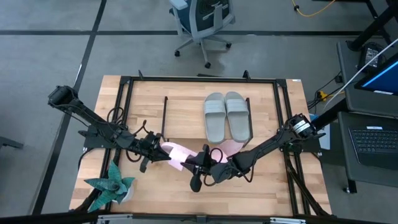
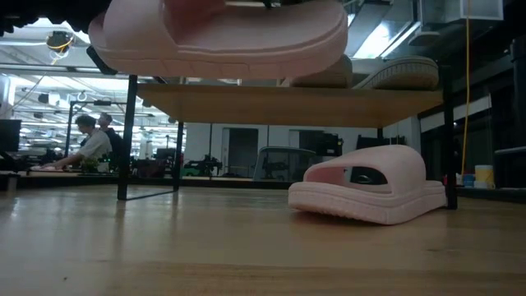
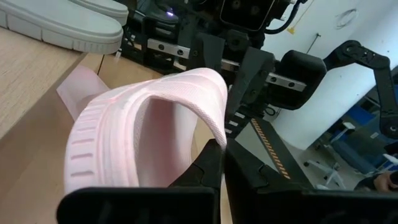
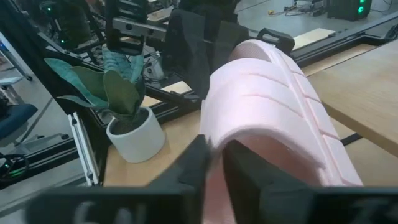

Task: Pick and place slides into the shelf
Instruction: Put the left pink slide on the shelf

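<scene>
both grippers pinch the same pink slide (image 1: 177, 155) midair; left gripper (image 1: 154, 151) and right gripper (image 1: 200, 163) at opposite edges of its strap; shelf (image 1: 186, 115) lies straight behind; grey-green pair (image 1: 227, 116) already on it

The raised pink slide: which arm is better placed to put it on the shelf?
Probably right: its claw pinches the raised pink slide nearer the shelf's empty part. The left claw holds its strap's outer edge.
</scene>
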You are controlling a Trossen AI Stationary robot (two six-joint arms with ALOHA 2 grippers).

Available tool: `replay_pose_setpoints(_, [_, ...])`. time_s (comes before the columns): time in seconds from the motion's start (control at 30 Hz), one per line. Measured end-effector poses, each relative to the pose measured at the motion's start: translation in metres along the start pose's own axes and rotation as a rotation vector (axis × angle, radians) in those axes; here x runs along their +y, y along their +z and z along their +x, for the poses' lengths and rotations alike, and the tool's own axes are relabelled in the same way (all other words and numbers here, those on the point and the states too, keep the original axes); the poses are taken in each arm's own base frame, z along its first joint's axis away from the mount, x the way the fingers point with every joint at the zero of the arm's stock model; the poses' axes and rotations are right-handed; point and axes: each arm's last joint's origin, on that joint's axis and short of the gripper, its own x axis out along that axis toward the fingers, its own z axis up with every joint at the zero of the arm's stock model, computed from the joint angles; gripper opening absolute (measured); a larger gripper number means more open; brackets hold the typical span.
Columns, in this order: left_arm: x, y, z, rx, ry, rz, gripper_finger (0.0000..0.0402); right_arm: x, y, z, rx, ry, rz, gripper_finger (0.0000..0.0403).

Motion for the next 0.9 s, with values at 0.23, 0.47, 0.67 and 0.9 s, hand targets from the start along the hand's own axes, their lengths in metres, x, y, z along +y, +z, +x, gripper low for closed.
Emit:
replay_pose_setpoints(0.23, [0.0,0.0,0.0,0.005,-0.008,-0.022,0.0022,0.001,0.0,0.0,0.006,0.02,-0.032,0.0016])
replay_pose_setpoints(0.47, [-0.001,0.0,0.0,-0.002,-0.015,-0.023,0.0029,0.006,0.001,-0.002,0.01,0.046,-0.099,0.0011])
replay_pose_setpoints(0.67, [-0.008,0.003,-0.003,-0.007,-0.102,-0.032,0.003,0.016,0.005,-0.006,0.034,0.063,-0.146,0.0011])
replay_pose_setpoints(0.9, [-0.021,0.012,-0.013,-0.045,-0.208,-0.045,0.0031,0.03,0.009,-0.012,0.079,0.077,-0.23,0.0011])
